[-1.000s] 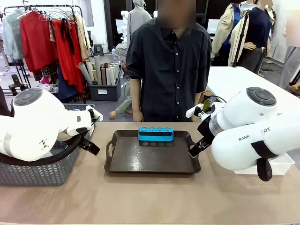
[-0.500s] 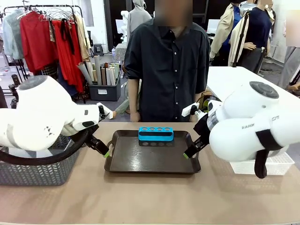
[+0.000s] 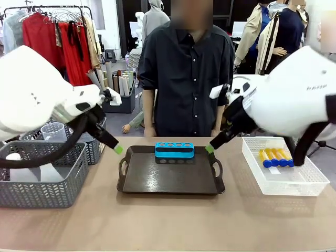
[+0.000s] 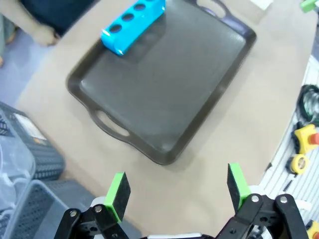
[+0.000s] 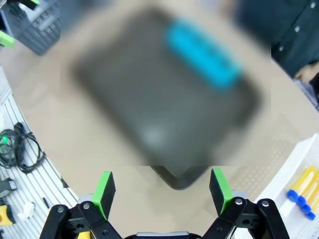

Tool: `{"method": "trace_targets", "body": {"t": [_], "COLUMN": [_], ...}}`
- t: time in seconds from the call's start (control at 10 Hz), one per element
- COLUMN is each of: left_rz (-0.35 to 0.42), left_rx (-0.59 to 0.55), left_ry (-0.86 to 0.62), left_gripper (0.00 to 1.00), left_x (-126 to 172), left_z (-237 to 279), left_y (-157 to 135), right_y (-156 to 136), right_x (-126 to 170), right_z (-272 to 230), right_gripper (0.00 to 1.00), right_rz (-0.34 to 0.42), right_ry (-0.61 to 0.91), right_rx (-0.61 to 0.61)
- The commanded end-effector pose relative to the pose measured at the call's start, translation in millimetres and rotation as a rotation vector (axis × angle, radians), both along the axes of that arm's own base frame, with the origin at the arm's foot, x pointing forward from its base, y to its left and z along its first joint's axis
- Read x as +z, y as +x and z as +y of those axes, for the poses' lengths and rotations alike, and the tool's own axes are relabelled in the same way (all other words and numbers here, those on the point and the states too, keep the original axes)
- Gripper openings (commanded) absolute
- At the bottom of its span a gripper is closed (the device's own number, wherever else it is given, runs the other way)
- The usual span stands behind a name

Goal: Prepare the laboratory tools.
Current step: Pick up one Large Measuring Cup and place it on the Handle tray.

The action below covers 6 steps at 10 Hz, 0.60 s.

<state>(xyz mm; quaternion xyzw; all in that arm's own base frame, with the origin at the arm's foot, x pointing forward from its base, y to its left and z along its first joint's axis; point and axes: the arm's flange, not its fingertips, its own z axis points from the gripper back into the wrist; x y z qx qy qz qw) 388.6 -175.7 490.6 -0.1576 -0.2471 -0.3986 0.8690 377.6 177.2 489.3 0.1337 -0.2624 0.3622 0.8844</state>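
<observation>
White-armed, my left gripper (image 4: pixel 178 185) and right gripper (image 5: pixel 162 185) angle down flanking the tray (image 3: pixel 168 178), both jaws spread, empty.

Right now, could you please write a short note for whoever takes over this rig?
Left gripper: open, empty, raised left of the tray.
Right gripper: open, empty, raised right of it.
Blue rack stands at the tray's far edge, holes empty. Four tubes lie in the white basket; beaker and flask in the grey baskets.
Done: rack on tray. Left: tubes, beaker, flask.
</observation>
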Motion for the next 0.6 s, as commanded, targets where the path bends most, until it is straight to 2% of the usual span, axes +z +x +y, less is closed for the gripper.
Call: {"method": "trace_targets", "body": {"t": [0.0,0.2,0.3,0.5], "left_rz": [-0.075,-0.16,-0.163,-0.173], "left_rx": [-0.026,-0.02,-0.046,-0.036], "left_ry": [-0.048,-0.071,-0.098,-0.124], "left_gripper": [1.0,1.0,1.0,1.0], "left_x": [14.8,32.7,42.9,54.2], "left_z": [8.9,12.4,13.3,12.1], "left_y": [5.0,7.3,11.2,17.0], "right_y": [12.8,21.3,27.7,38.0], "right_x": [17.6,43.9,53.5,68.5], "right_z": [-11.0,-23.3,-31.5,-43.9], "right_gripper": [1.0,1.0,1.0,1.0], "right_rz": [0.003,-0.001,-0.036,-0.035], "right_ry": [0.062,0.081,0.08,0.12], "right_rx": [0.044,0.053,0.037,0.037]}}
